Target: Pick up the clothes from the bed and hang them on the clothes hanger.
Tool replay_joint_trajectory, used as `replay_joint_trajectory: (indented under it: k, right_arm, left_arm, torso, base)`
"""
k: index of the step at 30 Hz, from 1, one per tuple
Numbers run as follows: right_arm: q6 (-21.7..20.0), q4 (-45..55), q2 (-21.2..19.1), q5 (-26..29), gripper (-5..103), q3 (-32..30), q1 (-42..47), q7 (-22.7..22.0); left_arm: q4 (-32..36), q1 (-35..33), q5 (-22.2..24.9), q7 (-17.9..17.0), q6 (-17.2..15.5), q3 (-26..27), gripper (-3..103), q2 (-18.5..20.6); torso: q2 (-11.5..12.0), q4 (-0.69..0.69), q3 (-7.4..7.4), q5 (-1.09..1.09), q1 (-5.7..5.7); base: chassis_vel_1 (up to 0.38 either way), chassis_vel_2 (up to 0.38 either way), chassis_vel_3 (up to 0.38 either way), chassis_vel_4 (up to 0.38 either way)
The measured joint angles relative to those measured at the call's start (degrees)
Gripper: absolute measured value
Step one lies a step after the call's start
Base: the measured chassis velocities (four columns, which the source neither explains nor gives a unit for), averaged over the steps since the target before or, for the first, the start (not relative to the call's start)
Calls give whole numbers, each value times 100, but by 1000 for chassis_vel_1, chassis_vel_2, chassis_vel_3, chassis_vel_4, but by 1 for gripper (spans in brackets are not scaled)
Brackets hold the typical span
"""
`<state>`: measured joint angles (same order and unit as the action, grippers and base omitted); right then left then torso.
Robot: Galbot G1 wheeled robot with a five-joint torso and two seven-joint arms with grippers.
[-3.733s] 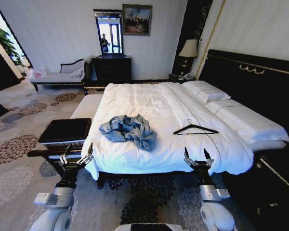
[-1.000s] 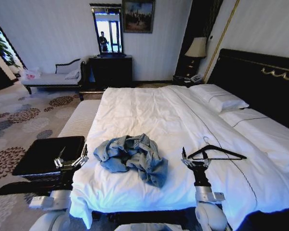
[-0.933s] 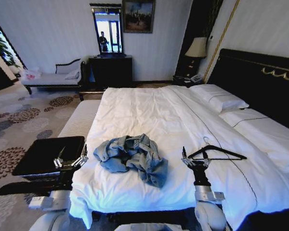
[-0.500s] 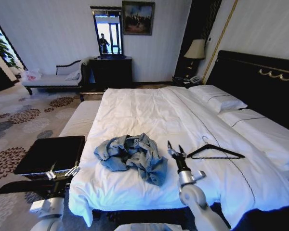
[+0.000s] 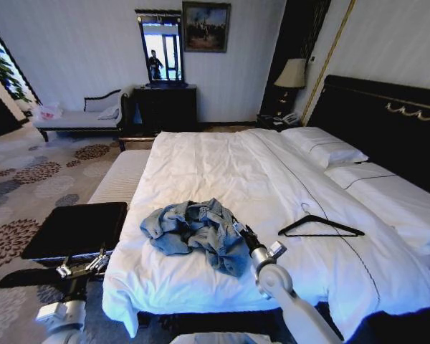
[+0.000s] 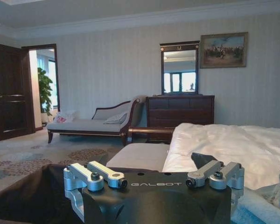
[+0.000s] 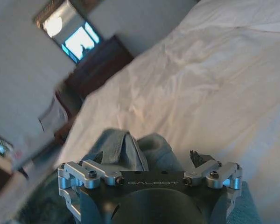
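The clothes [image 5: 193,231], a faded light blue denim jacket, lie crumpled near the front of the white bed [image 5: 222,154]. The black clothes hanger [image 5: 319,226] lies flat on the sheet to the jacket's right. My right gripper [image 5: 238,228] is at the jacket's right edge, just above the fabric. In the right wrist view this gripper [image 7: 147,158] is open, with a fold of denim [image 7: 121,144] between the spread fingers. My left gripper [image 5: 79,267] hangs low off the bed's left front corner, open in the left wrist view [image 6: 151,163], beside the dark bench.
A dark padded bench [image 5: 75,229] stands left of the bed, with a pale bench [image 5: 118,179] behind it. Pillows [image 5: 322,147] and the black headboard [image 5: 387,122] are on the right. A dresser [image 5: 165,107], chaise [image 5: 79,118] and lamp [image 5: 292,72] line the far wall.
The robot drove closer to the bed. My right gripper swung left from beside the hanger to the jacket's right edge. The left arm sank lower beside the bench.
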<state>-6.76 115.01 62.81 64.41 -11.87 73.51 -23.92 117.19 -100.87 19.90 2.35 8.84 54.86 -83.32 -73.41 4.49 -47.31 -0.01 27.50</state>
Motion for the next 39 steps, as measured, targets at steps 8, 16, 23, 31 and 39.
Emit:
replay_joint_trajectory:
  k: [8, 16, 23, 31, 39]
  right_arm:
    - [-454, -299, -361, -57, 100, 367, -516, -349]
    - [-533, -293, -237, 15, 98, 689, -741, -323]
    - [-596, -148, -297, -68, 73, 722, -536, -329]
    - [-609, 69, -328, -113, 45, 685, -303, -259]
    - [-605, 87, -330, -184, 18, 709, -231, -90]
  left_arm:
    - [15, 36, -15, -21, -17, -59, 100, 4]
    - [-2, -14, 17, -30, 12, 65, 100, 40]
    - [-32, -9, 26, -36, 36, 73, 100, 32]
    - [-34, 5, -3, -37, 41, 25, 100, 11]
    - [-6, 9, -11, -37, 39, 30, 100, 16]
  torso:
    - [0, -2, 0, 2, 0]
    - [0, -2, 0, 1, 0]
    - [0, -1, 0, 1, 0]
    - [0, -1, 0, 0, 0]
    - [0, -1, 0, 1, 0]
  base:
    - [0, 0, 0, 0]
    - [0, 0, 0, 0]
    - [0, 0, 0, 0]
    - [0, 0, 0, 0]
    - [0, 0, 0, 0]
